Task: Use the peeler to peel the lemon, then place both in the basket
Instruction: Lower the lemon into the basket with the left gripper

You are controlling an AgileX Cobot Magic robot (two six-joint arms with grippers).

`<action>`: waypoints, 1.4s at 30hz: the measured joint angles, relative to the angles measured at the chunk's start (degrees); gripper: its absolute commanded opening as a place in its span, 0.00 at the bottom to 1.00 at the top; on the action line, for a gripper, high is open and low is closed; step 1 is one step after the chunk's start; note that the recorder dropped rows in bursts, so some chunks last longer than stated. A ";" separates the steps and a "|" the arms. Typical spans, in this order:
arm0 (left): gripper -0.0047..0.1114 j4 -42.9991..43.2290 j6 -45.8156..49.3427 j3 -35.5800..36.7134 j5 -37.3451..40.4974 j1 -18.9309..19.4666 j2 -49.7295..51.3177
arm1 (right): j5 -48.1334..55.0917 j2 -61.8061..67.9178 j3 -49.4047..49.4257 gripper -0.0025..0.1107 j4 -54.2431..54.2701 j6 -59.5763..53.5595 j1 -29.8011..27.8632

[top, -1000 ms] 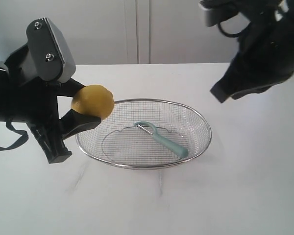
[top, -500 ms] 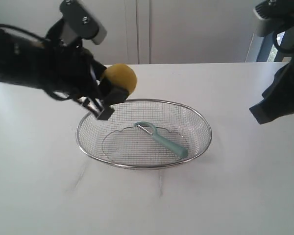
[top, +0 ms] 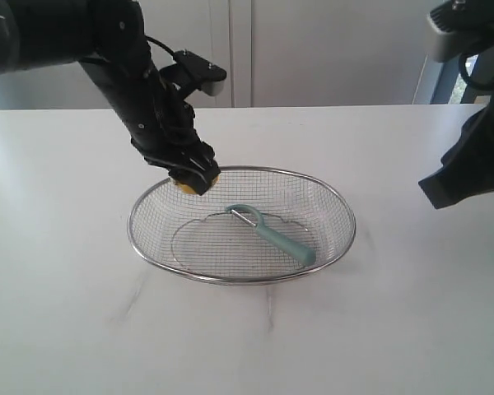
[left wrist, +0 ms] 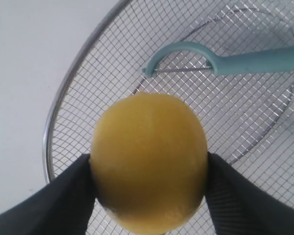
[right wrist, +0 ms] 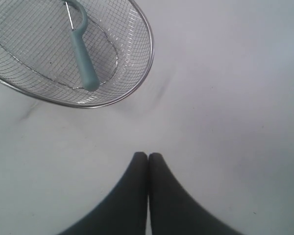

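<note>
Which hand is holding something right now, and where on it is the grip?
The left hand holds the lemon by its two opposite sides, above the basket. The right hand is shut and empty.

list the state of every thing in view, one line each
lemon: gripped in the left pincer, held over the basket's edge
peeler: lying flat inside the basket, free
basket: upright on the table, holding only the peeler
left pincer: closed on the lemon
right pincer: shut, empty, off to the side of the basket
</note>
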 measured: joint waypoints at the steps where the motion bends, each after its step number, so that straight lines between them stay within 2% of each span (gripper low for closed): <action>1: 0.04 -0.10 -0.12 0.00 0.13 0.00 0.77 | 0.00 0.00 -0.01 0.02 0.00 0.09 0.00; 12: 0.04 -8.42 -0.34 0.00 -2.66 0.00 8.00 | 0.12 0.00 -0.01 0.02 0.00 0.91 0.00; 31: 0.04 -9.66 0.03 0.00 -4.12 0.00 11.62 | 0.21 0.00 -0.01 0.02 0.00 1.78 0.00; 34: 0.10 -9.66 1.21 0.00 -4.25 0.00 11.62 | 0.21 0.00 -0.01 0.02 0.00 1.78 0.00; 42: 0.46 -9.77 1.62 0.00 -4.25 0.00 11.62 | 0.21 0.00 -0.01 0.02 0.00 2.29 0.00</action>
